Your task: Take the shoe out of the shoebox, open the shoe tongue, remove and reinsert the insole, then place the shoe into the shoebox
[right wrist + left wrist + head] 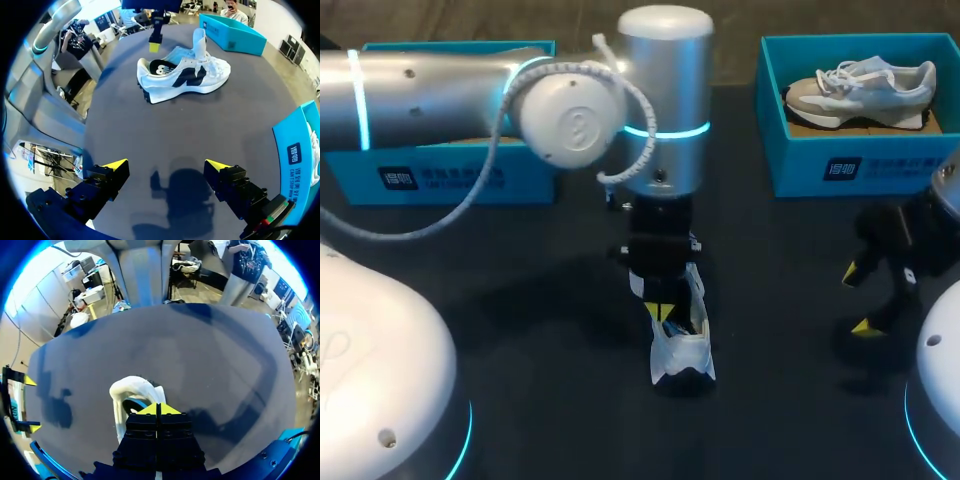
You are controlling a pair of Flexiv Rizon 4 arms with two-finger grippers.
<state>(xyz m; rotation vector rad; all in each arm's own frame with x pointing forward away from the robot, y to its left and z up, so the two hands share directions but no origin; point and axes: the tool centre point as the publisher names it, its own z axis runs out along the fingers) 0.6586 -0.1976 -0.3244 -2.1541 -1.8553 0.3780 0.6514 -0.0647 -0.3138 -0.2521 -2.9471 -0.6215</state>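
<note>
A dark desk (pixel 520 300) carries two teal boxes along its far edge. The left shoebox (pixel 450 180) is mostly hidden by the left arm. The right shoebox (pixel 850 170) holds a second shoe (pixel 865 90), grey and white.

The task's shoe (pixel 680 350), a white trainer with black side markings, stands upright on its sole in the middle of the desk, well apart from both boxes. In the right wrist view its tongue (pixel 200 42) is raised and a dark insole (pixel 160 67) shows through the heel opening.

The left gripper (pixel 660 312) hangs over the heel end with its yellow tips pressed together. Nothing can be seen between them, and it seems to sit just above the shoe rather than on it. The right gripper (pixel 166 164) hovers over bare desk near the right side, with its fingers spread wide and holding nothing.

The shoe looks light, with a soft, yielding fabric upper on a firmer sole. It would probably slide or tip if tugged by one gripper alone. The thin insole should bend easily, so its heel edge is the likely place to pinch it. The padded heel collar or the sole sides look firmest for steadying the shoe.
</note>
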